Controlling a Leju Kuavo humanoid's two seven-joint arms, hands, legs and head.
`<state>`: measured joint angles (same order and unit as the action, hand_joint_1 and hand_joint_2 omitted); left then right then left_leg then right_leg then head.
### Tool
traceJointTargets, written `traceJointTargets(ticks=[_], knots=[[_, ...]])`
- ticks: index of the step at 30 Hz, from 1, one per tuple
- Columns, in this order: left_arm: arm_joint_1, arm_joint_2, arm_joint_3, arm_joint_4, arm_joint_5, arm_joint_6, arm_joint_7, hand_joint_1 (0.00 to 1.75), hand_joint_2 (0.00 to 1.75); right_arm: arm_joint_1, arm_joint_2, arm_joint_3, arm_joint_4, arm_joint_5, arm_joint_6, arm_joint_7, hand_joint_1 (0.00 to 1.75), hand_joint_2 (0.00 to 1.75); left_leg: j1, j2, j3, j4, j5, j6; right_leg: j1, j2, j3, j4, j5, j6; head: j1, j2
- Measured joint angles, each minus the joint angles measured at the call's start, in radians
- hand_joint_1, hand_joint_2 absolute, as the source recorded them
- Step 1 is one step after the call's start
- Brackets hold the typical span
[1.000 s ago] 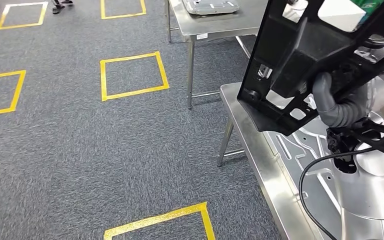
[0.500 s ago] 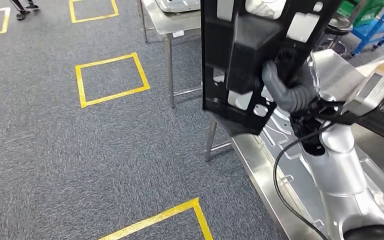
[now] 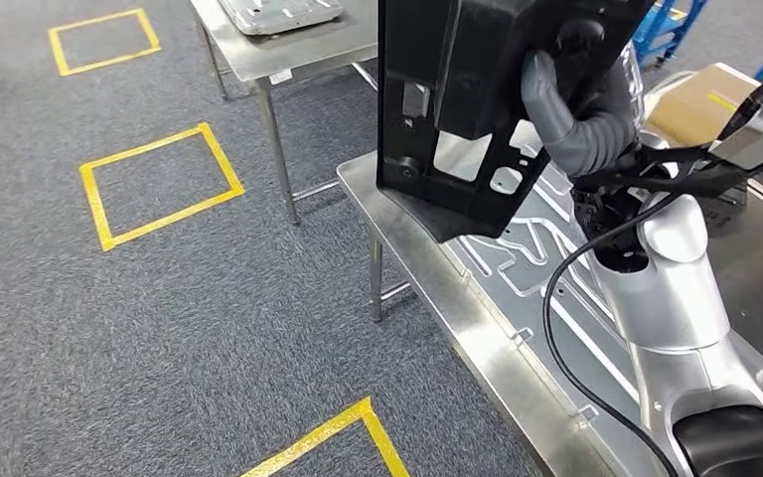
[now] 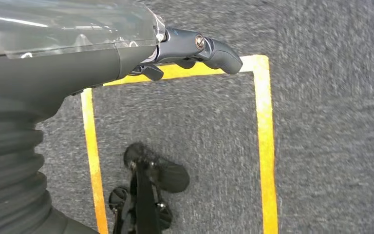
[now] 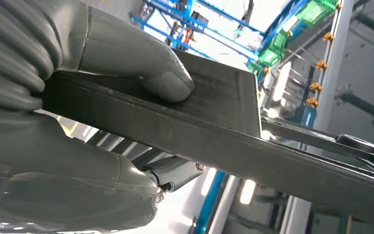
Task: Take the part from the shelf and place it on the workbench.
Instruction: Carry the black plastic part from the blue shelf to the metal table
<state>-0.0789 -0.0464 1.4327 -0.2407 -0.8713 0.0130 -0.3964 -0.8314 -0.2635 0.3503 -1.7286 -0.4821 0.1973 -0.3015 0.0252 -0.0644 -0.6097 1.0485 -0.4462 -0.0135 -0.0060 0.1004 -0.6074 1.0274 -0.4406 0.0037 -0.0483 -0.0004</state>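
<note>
Right hand [image 3: 581, 124] raised high over the near workbench [image 3: 477, 328], closed around the black plastic part [image 3: 457, 109]. Thick grey thumb [image 5: 146, 68] pressed flat on one face of the part [image 5: 214, 122], darker fingers [image 5: 180, 173] under the other face, so the panel clamped between them. Part held almost upright, lower corner hanging just above the bench edge, not touching the steel. Several cut-out windows visible in the panel. Silver forearm [image 3: 666, 298] rising from below, with a black cable [image 3: 556, 328] looped beside it. Under the part, a pressed sheet-metal piece [image 3: 546, 248] lying flat on the near workbench.

Left hand [image 4: 190, 46] hanging over grey carpet, dark fingers [image 4: 216, 48] stretched out and apart, holding nothing. Yellow tape square [image 4: 263, 146] on the floor below it.

Farther away, a second steel table [image 3: 288, 50] carrying another metal stamping [image 3: 278, 12]. More yellow tape squares [image 3: 159, 184] marked on the grey carpet [image 3: 159, 328]. Brown cardboard box [image 3: 700, 99] and blue racking [image 3: 671, 25] behind the right arm.
</note>
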Motion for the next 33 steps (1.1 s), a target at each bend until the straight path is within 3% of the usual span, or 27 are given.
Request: traceJointTargets(ticks=[1, 3, 5, 7, 9, 10, 11, 12, 14, 16, 18, 20, 22, 23, 24, 25, 26, 27, 29, 31, 33], knots=[[0.000, 0.000, 0.001, 0.000, 0.000, 0.000, 0.001, 0.00, 1.75, -0.004, 0.001, 0.000, 0.002, -0.002, -0.001, 0.002, 1.75, 1.75, -0.001, -0.004, 0.002, -0.004, -0.004, 0.004, -0.002, 0.010, -0.005, 0.002, 0.001, 0.006, 0.000, 0.000], [-0.002, -0.001, 0.002, 0.000, -0.004, -0.002, 0.001, 0.00, 1.75, -0.008, 0.002, 0.000, 0.004, -0.003, -0.005, 0.004, 1.75, 1.75, -0.002, 0.015, 0.004, -0.010, -0.001, 0.017, -0.004, 0.017, -0.008, 0.001, 0.002, 0.019, 0.000, 0.000], [-0.006, -0.003, 0.002, 0.000, -0.009, -0.006, 0.001, 0.00, 1.75, -0.016, 0.002, -0.001, 0.005, -0.003, -0.013, 0.004, 1.75, 1.75, -0.001, 0.035, 0.009, -0.020, 0.004, 0.031, -0.002, -0.027, -0.030, 0.044, -0.026, 0.029, 0.000, 0.000], [-0.004, -0.003, 0.002, 0.000, -0.011, -0.009, 0.000, 0.00, 1.75, -0.022, 0.002, -0.002, 0.008, -0.002, -0.023, 0.002, 1.75, 1.75, -0.003, 0.057, 0.010, -0.024, 0.004, 0.038, -0.002, -0.079, -0.090, 0.164, -0.085, 0.036, 0.000, 0.000], [-0.002, -0.003, 0.002, 0.000, -0.011, -0.012, 0.000, 0.00, 1.75, -0.022, 0.001, -0.005, 0.012, 0.007, -0.032, 0.001, 1.75, 1.75, -0.005, 0.080, 0.011, -0.024, 0.001, 0.041, -0.004, -0.092, -0.146, 0.269, -0.117, 0.040, 0.000, 0.000], [-0.002, -0.003, 0.002, 0.000, -0.011, -0.012, 0.001, 0.00, 1.75, -0.022, 0.000, -0.007, 0.015, 0.013, -0.037, 0.000, 1.75, 1.75, -0.006, 0.091, 0.012, -0.024, 0.000, 0.041, -0.005, -0.094, -0.152, 0.275, -0.106, 0.041, 0.000, 0.000], [-0.003, -0.004, 0.002, 0.000, -0.011, -0.012, 0.001, 0.00, 1.75, -0.023, -0.001, -0.010, 0.017, 0.020, -0.041, -0.001, 1.75, 1.75, -0.006, 0.101, 0.014, -0.024, -0.002, 0.040, -0.005, -0.098, -0.135, 0.238, -0.078, 0.040, 0.000, 0.000], [-0.004, -0.004, 0.002, 0.000, -0.011, -0.012, 0.001, 0.00, 1.75, -0.024, -0.003, -0.014, 0.019, 0.025, -0.045, -0.002, 1.75, 1.75, -0.007, 0.110, 0.018, -0.024, -0.005, 0.038, -0.004, -0.108, -0.100, 0.169, -0.040, 0.036, 0.000, 0.000], [-0.006, -0.005, 0.002, 0.000, -0.011, -0.013, 0.001, 0.00, 1.75, -0.028, -0.005, -0.020, 0.020, 0.030, -0.050, -0.004, 1.75, 1.75, -0.010, 0.127, 0.026, -0.024, -0.010, 0.032, 0.007, -0.144, -0.031, 0.034, 0.010, 0.022, 0.000, 0.000], [-0.007, -0.006, 0.002, 0.000, -0.011, -0.013, 0.001, 0.00, 1.75, -0.032, -0.006, -0.023, 0.021, 0.030, -0.052, -0.005, 1.75, 1.75, -0.013, 0.144, 0.032, -0.025, -0.015, 0.023, 0.017, -0.157, -0.009, -0.013, 0.017, 0.008, 0.000, 0.000], [-0.009, -0.006, 0.002, 0.000, -0.011, -0.013, 0.001, 0.00, 1.75, -0.033, -0.007, -0.026, 0.021, 0.030, -0.053, -0.005, 1.75, 1.75, -0.013, 0.157, 0.039, -0.027, -0.021, 0.013, 0.013, -0.135, -0.007, -0.019, 0.021, -0.002, 0.000, 0.000], [-0.012, -0.007, 0.002, 0.001, -0.012, -0.013, 0.001, 0.00, 1.75, -0.036, -0.008, -0.027, 0.022, 0.030, -0.053, -0.006, 1.75, 1.75, -0.012, 0.128, 0.029, 0.008, -0.047, 0.005, 0.005, -0.116, 0.001, -0.031, 0.026, -0.012, 0.000, 0.000], [-0.010, -0.007, 0.002, 0.001, -0.012, -0.013, 0.001, 0.00, 1.75, -0.038, -0.008, -0.026, 0.023, 0.030, -0.053, -0.006, 1.75, 1.75, -0.010, 0.085, -0.023, 0.122, -0.105, 0.000, 0.002, -0.099, 0.006, -0.036, 0.028, -0.019, 0.000, 0.000], [-0.008, -0.007, 0.002, 0.001, -0.012, -0.013, 0.001, 0.00, 1.75, -0.037, -0.008, -0.025, 0.024, 0.031, -0.052, -0.006, 1.75, 1.75, -0.010, 0.077, -0.058, 0.192, -0.132, -0.002, 0.003, -0.088, 0.006, -0.035, 0.027, -0.020, 0.000, 0.000], [-0.006, -0.007, 0.002, 0.001, -0.011, -0.013, 0.001, 0.00, 1.75, -0.036, -0.008, -0.024, 0.026, 0.031, -0.052, -0.006, 1.75, 1.75, -0.010, 0.074, -0.087, 0.244, -0.145, -0.004, 0.003, -0.076, 0.006, -0.033, 0.026, -0.021, 0.000, 0.000], [-0.005, -0.007, 0.002, 0.001, -0.011, -0.013, 0.001, 0.00, 1.75, -0.035, -0.008, -0.023, 0.027, 0.031, -0.052, -0.006, 1.75, 1.75, -0.010, 0.072, -0.100, 0.261, -0.137, -0.005, 0.003, -0.063, 0.006, -0.031, 0.025, -0.020, 0.000, 0.000], [-0.005, -0.007, 0.002, 0.001, -0.011, -0.013, 0.001, 0.00, 1.75, -0.035, -0.008, -0.023, 0.028, 0.031, -0.052, -0.006, 1.75, 1.75, -0.009, 0.071, -0.094, 0.236, -0.110, -0.005, 0.002, -0.050, 0.006, -0.028, 0.024, -0.019, 0.000, 0.000], [-0.005, -0.007, 0.002, 0.001, -0.011, -0.013, 0.001, 0.00, 1.75, -0.035, -0.008, -0.023, 0.028, 0.031, -0.052, -0.006, 1.75, 1.75, -0.007, 0.065, -0.071, 0.176, -0.069, -0.005, 0.001, -0.037, 0.007, -0.024, 0.021, -0.016, 0.000, 0.000], [-0.005, -0.006, 0.002, 0.001, -0.011, -0.013, 0.001, 0.00, 1.75, -0.035, -0.008, -0.023, 0.028, 0.031, -0.052, -0.006, 1.75, 1.75, -0.001, 0.029, -0.015, 0.046, -0.013, -0.002, -0.001, -0.014, 0.003, -0.011, 0.014, -0.007, 0.000, 0.000], [-0.005, -0.006, 0.002, 0.001, -0.011, -0.013, 0.002, 0.00, 1.75, -0.036, -0.008, -0.024, 0.029, 0.036, -0.055, -0.007, 1.75, 1.75, -0.001, 0.008, 0.008, -0.005, -0.004, 0.004, -0.002, 0.006, -0.006, -0.003, 0.012, 0.005, 0.000, 0.000], [-0.008, -0.007, 0.002, 0.001, -0.011, -0.013, 0.002, 0.00, 1.75, -0.035, -0.010, -0.025, 0.030, 0.058, -0.066, -0.008, 1.75, 1.75, -0.004, 0.022, 0.010, -0.011, -0.002, 0.016, -0.006, 0.020, -0.012, -0.004, 0.014, 0.018, 0.000, 0.000]])
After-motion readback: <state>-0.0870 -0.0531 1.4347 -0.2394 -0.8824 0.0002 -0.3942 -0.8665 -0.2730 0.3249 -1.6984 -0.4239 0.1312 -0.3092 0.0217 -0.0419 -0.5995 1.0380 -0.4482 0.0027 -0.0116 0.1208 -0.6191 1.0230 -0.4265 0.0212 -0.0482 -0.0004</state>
